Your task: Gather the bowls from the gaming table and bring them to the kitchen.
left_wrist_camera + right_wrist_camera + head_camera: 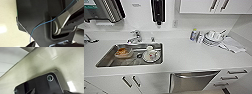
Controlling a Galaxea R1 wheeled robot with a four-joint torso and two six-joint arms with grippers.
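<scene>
I face the kitchen: a white worktop [189, 55] with a steel sink [106, 61] let into it. In the sink's left half lies a round orange bowl [122, 52], blurred. Beside it stands a white plate with a white cup [151, 54]. The gaming table is out of view. In the left wrist view a dark bit of my left gripper [31, 44] hangs over pale speckled floor, beside my own dark body panel. In the right wrist view a dark bit of my right gripper [31, 91] hangs over the same pale floor.
A tap [135, 36] stands behind the sink, with a black dispenser [158, 11] on the wall above. Stacked white dishes [212, 37], a bottle [193, 34] and a cloth [232, 45] sit at the worktop's right. The dishwasher [191, 81] and drawers [234, 75] are below.
</scene>
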